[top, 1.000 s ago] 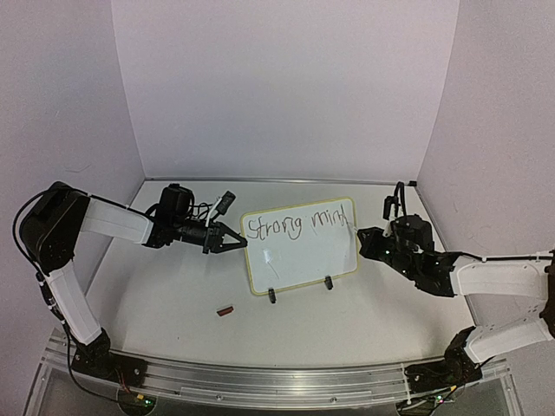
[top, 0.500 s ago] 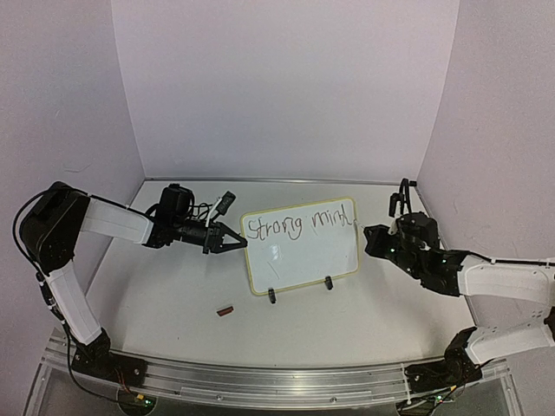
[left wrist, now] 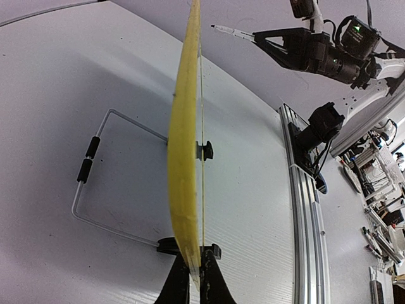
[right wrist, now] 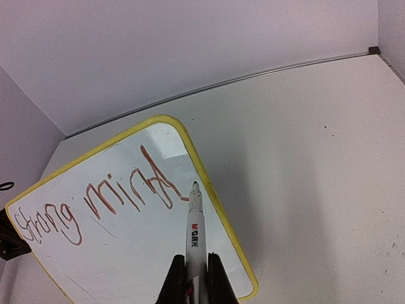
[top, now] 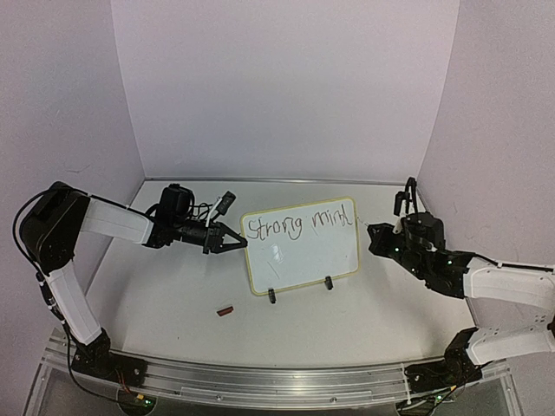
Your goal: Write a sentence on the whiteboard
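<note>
Small round-cornered whiteboard (top: pixel 303 256) with pale-yellow frame stands upright on the white table (top: pixel 173 290), left gripper (top: pixel 240 243) pinching its left edge, dark handwritten sentence (top: pixel 299 224) reading "Strong mind"; right gripper (top: pixel 373 240) clamps a slim white marker (right wrist: pixel 195 231), tip beside the "d", contact indeterminate.

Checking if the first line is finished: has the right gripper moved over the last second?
Yes. The right gripper, holding the marker, has drawn back rightward from the right edge of the whiteboard; the board stayed put.
</note>
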Action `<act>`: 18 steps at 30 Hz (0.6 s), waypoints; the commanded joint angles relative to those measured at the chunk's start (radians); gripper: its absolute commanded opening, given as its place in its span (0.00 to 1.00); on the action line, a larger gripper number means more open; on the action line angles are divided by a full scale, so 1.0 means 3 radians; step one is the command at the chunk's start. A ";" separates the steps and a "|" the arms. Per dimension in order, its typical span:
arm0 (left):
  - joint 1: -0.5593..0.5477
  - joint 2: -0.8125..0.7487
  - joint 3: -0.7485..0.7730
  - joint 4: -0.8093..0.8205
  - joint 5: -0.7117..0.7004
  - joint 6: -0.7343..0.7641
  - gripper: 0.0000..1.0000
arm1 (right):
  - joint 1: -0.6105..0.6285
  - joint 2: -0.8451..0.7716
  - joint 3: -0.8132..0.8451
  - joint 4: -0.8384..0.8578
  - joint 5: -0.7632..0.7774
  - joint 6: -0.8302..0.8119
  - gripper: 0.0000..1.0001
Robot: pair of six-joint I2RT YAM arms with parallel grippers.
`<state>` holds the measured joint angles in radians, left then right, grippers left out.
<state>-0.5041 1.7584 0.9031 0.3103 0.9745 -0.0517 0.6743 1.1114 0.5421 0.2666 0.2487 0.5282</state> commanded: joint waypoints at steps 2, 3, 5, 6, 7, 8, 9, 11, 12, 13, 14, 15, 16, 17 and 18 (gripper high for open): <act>-0.0048 0.0019 0.0016 -0.0224 -0.0116 0.0158 0.00 | -0.0010 0.0068 0.0016 0.0037 0.0011 0.0009 0.00; -0.0048 0.0019 0.0016 -0.0224 -0.0113 0.0157 0.00 | -0.0012 0.0081 0.0026 0.0037 0.0010 0.0008 0.00; -0.0048 0.0019 0.0016 -0.0226 -0.0111 0.0158 0.00 | -0.0010 0.0115 0.0037 0.0042 0.0006 0.0000 0.00; -0.0048 0.0019 0.0016 -0.0226 -0.0111 0.0160 0.00 | -0.0013 0.0129 0.0042 0.0047 0.0008 -0.0003 0.00; -0.0048 0.0019 0.0015 -0.0227 -0.0109 0.0157 0.00 | -0.0013 0.0143 0.0045 0.0053 0.0008 -0.0002 0.00; -0.0048 0.0019 0.0015 -0.0226 -0.0111 0.0158 0.00 | -0.0011 0.0155 0.0047 0.0059 0.0013 -0.0003 0.00; -0.0048 0.0019 0.0014 -0.0226 -0.0113 0.0160 0.00 | -0.0009 0.0166 0.0048 0.0065 0.0017 -0.0005 0.00; -0.0048 0.0019 0.0016 -0.0227 -0.0112 0.0157 0.00 | -0.0009 0.0190 0.0063 0.0076 0.0016 -0.0006 0.00; -0.0048 0.0019 0.0016 -0.0226 -0.0110 0.0157 0.00 | -0.0012 0.0204 0.0069 0.0082 0.0009 -0.0013 0.00; -0.0048 0.0018 0.0015 -0.0226 -0.0109 0.0159 0.00 | -0.0010 0.0215 0.0074 0.0091 0.0006 -0.0016 0.00; -0.0048 0.0015 0.0016 -0.0226 -0.0111 0.0161 0.00 | -0.0011 0.0227 0.0081 0.0096 0.0006 -0.0021 0.00; -0.0048 0.0014 0.0017 -0.0227 -0.0112 0.0162 0.00 | -0.0011 0.0237 0.0089 0.0100 0.0008 -0.0031 0.00; -0.0049 0.0014 0.0017 -0.0227 -0.0112 0.0162 0.00 | -0.0012 0.0247 0.0098 0.0105 0.0009 -0.0038 0.00; -0.0048 0.0013 0.0017 -0.0227 -0.0113 0.0162 0.00 | -0.0013 0.0262 0.0103 0.0110 0.0010 -0.0041 0.00; -0.0048 0.0013 0.0017 -0.0227 -0.0113 0.0162 0.00 | -0.0013 0.0271 0.0108 0.0117 0.0007 -0.0048 0.00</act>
<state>-0.5045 1.7584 0.9031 0.3103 0.9738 -0.0517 0.6743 1.1776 0.5416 0.2695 0.2459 0.5253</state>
